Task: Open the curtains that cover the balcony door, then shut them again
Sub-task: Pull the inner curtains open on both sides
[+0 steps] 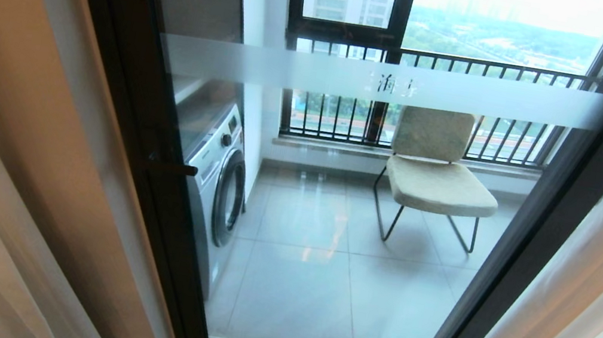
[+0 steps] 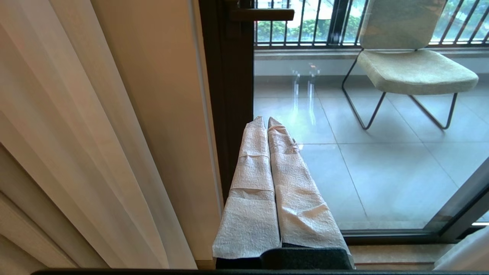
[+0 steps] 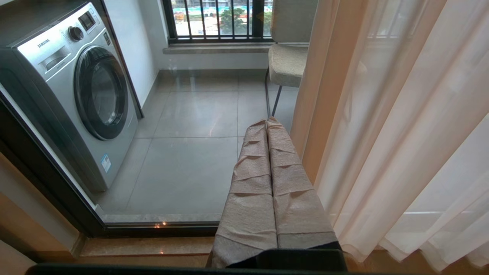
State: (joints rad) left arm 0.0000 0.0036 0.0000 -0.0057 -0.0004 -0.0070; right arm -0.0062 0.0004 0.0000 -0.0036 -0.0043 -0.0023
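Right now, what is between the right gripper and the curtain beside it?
Nothing. In the right wrist view the right gripper, shut and empty, points at the balcony door's glass, and a bare gap separates it from the curtain's edge.

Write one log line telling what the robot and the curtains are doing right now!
curtains: pulled aside both sides | balcony door: glass uncovered, shut | left gripper: shut, empty, by door frame | right gripper: shut, empty, beside sheer

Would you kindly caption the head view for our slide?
Curtains drawn aside, exposing the balcony door, with a washing machine and chair beyond.
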